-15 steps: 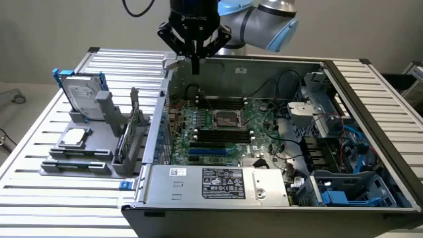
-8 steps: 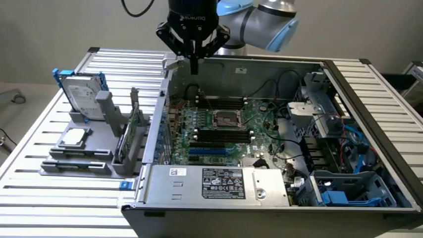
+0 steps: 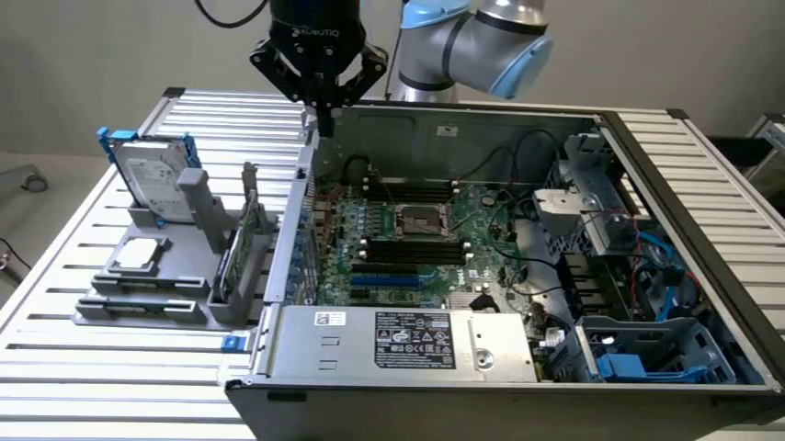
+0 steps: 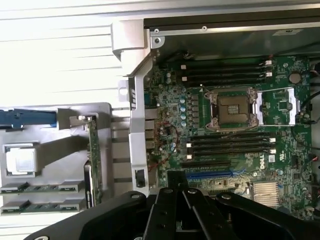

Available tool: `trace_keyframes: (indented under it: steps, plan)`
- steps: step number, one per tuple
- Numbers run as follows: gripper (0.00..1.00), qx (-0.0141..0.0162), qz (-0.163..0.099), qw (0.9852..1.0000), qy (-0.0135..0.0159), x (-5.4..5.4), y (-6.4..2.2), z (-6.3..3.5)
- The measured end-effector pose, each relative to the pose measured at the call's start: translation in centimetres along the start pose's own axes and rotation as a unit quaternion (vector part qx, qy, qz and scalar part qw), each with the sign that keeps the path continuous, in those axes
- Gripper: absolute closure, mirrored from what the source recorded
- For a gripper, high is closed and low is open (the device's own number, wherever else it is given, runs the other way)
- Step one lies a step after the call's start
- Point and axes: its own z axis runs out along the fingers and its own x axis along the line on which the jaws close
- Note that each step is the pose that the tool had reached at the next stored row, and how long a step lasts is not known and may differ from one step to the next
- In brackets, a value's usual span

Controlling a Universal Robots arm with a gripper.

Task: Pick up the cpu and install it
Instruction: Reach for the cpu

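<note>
The gripper (image 3: 324, 118) hangs over the back edge of the open pc case (image 3: 466, 133), fingers pinched together with nothing in them, and the cpu (image 3: 142, 254) sits flat in the grey holder (image 3: 135, 312) on the exterior view's left (well apart from the socket (image 3: 424, 220)).

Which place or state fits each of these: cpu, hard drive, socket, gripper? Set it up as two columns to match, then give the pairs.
Column one:
1. cpu
2. hard drive
3. socket
4. gripper

Column two:
A. shut, holding nothing, near the case edge
B. lying flat in the grey holder
C. on the motherboard inside the case
D. standing upright, with a blue frame

Pairs: 1-B, 2-D, 3-C, 4-A
</note>
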Motion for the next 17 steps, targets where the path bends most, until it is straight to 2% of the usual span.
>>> trace_keyframes:
  steps: [17]
  plan:
    - [0.89,0.0005,0.000,1.0000,0.0068,7.8,0.08,0.66]
